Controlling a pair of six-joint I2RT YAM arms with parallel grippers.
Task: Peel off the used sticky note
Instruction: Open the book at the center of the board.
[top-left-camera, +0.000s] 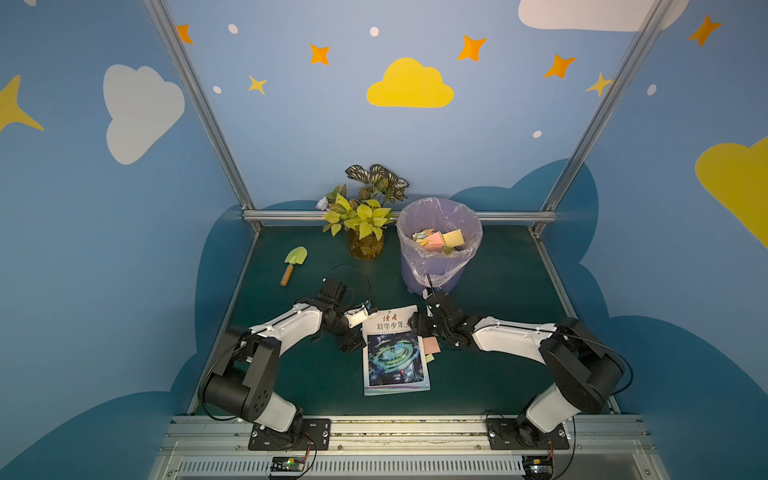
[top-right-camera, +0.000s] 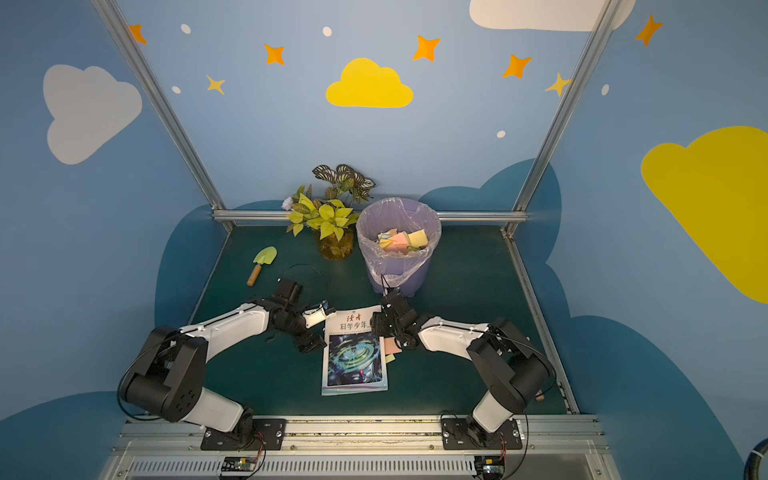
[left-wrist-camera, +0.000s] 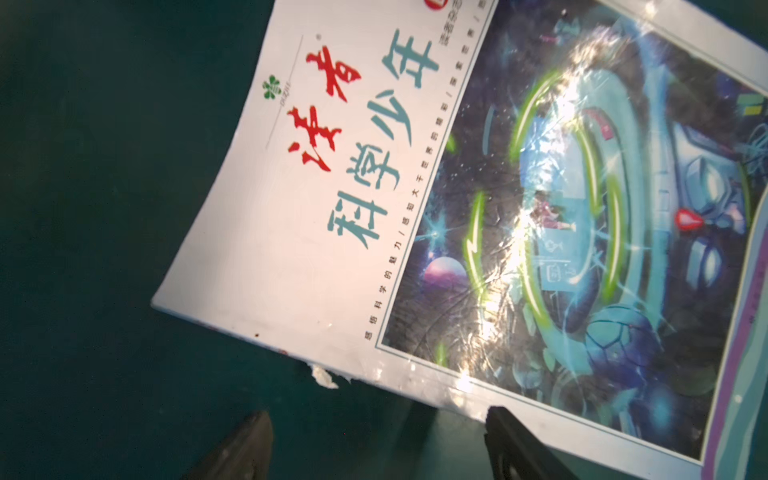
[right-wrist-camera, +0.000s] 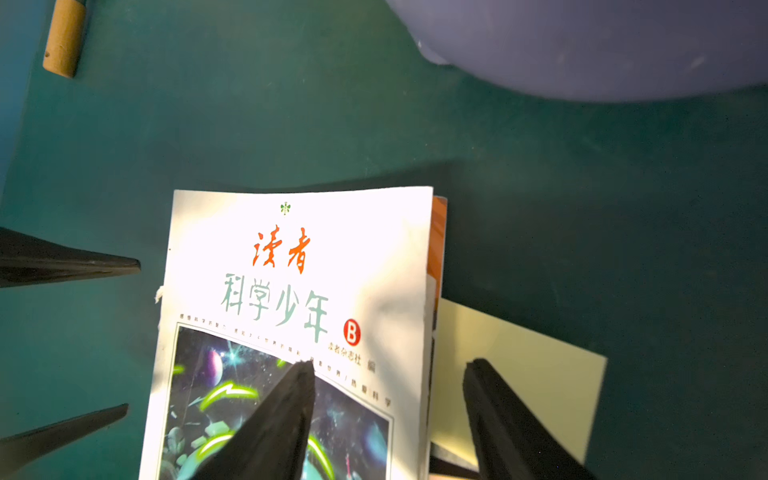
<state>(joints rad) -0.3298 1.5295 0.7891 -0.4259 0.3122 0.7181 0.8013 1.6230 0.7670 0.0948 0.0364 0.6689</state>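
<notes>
1. The magazine (top-left-camera: 397, 361) lies cover up on the green surface (top-left-camera: 498, 353), toward 6 o'clock from its middle.
2. In both top views, 2 notes poke out at the magazine's 3 o'clock edge: a pink sticky note (top-left-camera: 431, 345) and, just at its 6 o'clock side, a smaller yellow-green note (top-left-camera: 429, 357).
3. The right wrist view shows a pale yellow sticky note (right-wrist-camera: 519, 357) tucked under the cover's edge and lying on the surface.
4. The right fingers (right-wrist-camera: 291, 407) stand apart, clamped on nothing. 1 is over the cover and the other over the pale yellow sticky note, with the magazine's edge between them. Whether they touch the paper cannot be told.
5. The left fingers (left-wrist-camera: 507, 436) are also apart and empty at the magazine's 9 o'clock edge. 1 is at the spine, the other over bare surface.
6. From the magazine, a lined purple bin (top-left-camera: 432, 270) with coloured notes inside stands at 1 o'clock, a potted plant (top-left-camera: 365, 216) at 11 o'clock and a trowel (top-left-camera: 293, 262) at 10 o'clock.
</notes>
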